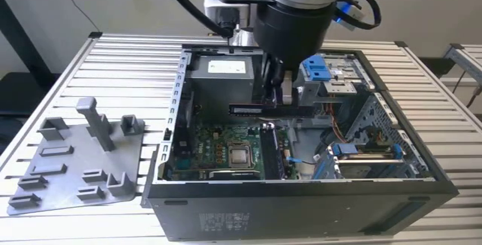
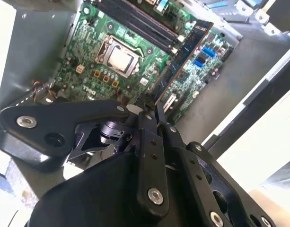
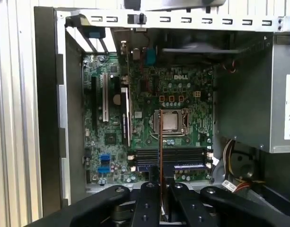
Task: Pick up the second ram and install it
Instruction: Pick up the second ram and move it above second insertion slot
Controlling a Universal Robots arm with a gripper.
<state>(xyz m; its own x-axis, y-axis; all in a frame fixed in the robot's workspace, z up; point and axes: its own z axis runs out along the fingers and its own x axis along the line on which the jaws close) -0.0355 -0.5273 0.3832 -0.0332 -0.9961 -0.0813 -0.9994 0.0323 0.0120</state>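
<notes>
The second ram (image 1: 271, 109) is a thin dark board held level above the motherboard (image 1: 218, 143) inside the open computer case (image 1: 301, 200). My gripper (image 1: 275, 95) is shut on its upper edge. In the second wrist view the ram (image 2: 185, 52) reaches away from the gripper (image 2: 149, 106) over the green board. In the first wrist view the ram (image 3: 161, 137) appears edge-on, rising from the gripper (image 3: 161, 194) across the dark memory slots (image 3: 182, 156). The ram hangs clear of the slots.
The processor socket (image 1: 239, 156) lies beside the slots. A power supply box (image 1: 226, 67) fills the case's far corner, and blue drive brackets (image 1: 324, 67) and cables crowd the exterior view's right. A grey fixture plate (image 1: 75, 160) with posts lies on the slatted table outside the case.
</notes>
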